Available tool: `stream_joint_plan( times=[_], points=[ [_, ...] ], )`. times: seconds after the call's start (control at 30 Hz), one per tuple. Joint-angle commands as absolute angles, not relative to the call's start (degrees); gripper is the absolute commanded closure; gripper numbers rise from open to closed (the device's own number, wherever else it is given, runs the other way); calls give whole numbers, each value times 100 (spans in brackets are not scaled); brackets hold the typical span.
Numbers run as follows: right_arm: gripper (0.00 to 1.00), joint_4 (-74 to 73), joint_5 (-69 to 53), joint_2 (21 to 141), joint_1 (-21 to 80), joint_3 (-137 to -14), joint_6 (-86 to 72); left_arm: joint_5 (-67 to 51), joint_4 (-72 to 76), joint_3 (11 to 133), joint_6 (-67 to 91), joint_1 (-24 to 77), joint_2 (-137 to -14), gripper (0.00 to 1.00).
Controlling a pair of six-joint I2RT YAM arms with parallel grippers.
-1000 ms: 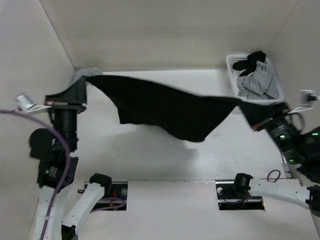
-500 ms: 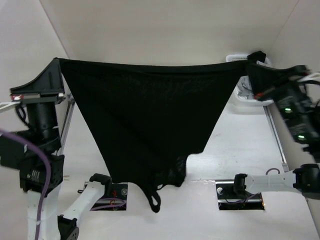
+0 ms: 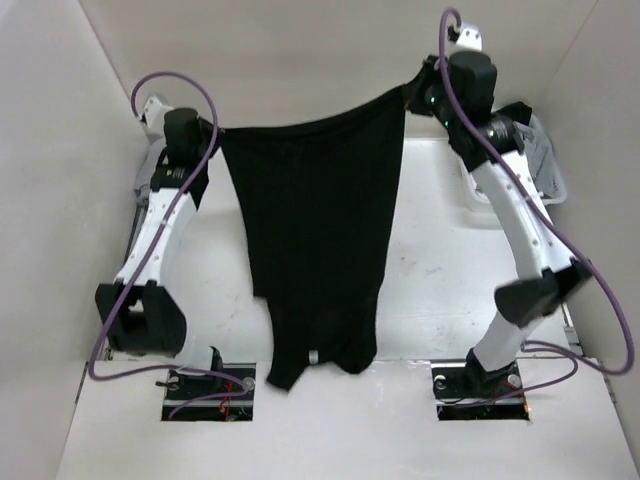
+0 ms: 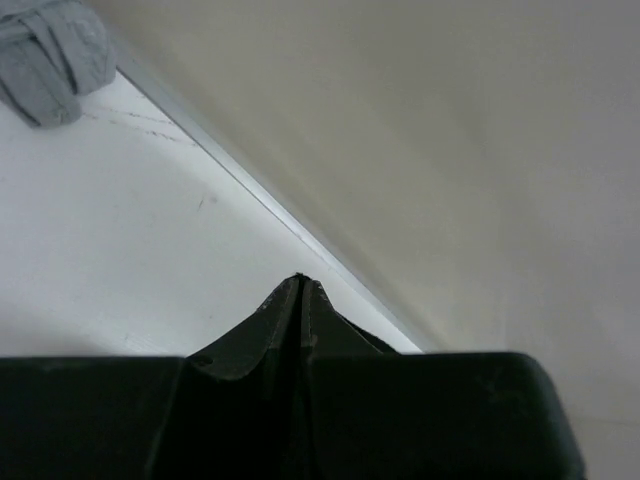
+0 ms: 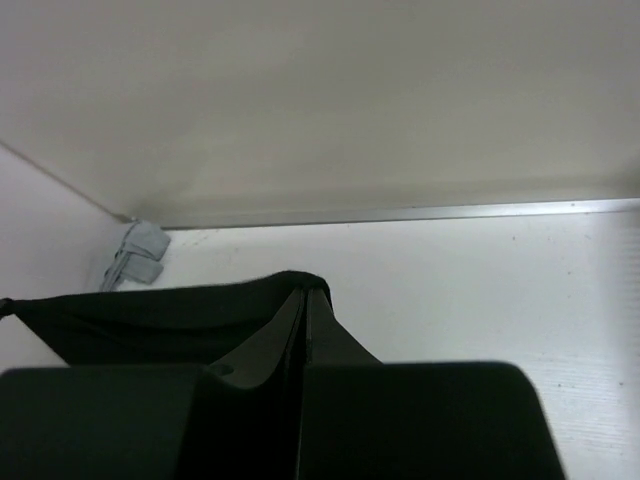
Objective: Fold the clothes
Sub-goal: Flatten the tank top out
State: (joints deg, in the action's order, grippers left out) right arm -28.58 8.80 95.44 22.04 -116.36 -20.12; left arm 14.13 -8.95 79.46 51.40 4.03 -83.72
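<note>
At far right, cradling grey garments (image 3: 538, 152) in white basket (image 3: 553, 190); reaching high, pinching the clothes (image 3: 320, 230) by corners with left gripper (image 3: 212, 136), right gripper (image 3: 414, 93).

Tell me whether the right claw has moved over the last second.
Yes. The right claw, shut on the black garment, has gone from the white basket's near side to left of its far edge, toward the back wall.

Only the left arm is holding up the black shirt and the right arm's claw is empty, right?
Not quite: the right gripper is not empty. The top view shows the black shirt stretched between both arms, the left gripper and the right one each shut on a corner.
</note>
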Motion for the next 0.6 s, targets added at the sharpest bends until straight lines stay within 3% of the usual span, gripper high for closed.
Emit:
stream_joint_plan(
  times=[0.0, 0.13, 0.23, 0.37, 0.57],
  points=[
    [100, -3171, 203, 9789, 1930, -13539, -2285, 1056, -483, 9454, 5194, 224, -8243, 99],
    [100, -3760, 132, 10221, 1771, -15097, -2303, 827, -606, 10247, 5203, 49, -8402, 99],
    [100, -3814, 44, 9977, 1692, -15039, -2382, 739, -572, 10345, 5177, -57, -8280, 99],
    [100, -3456, 70, 9187, 1709, -13584, -2391, 721, -423, 9785, 5168, -75, -7911, 99],
    [100, -2164, 299, 7228, 1779, -9631, -2645, 826, 166, 7711, 5203, 127, -7033, 99]
  ],
)
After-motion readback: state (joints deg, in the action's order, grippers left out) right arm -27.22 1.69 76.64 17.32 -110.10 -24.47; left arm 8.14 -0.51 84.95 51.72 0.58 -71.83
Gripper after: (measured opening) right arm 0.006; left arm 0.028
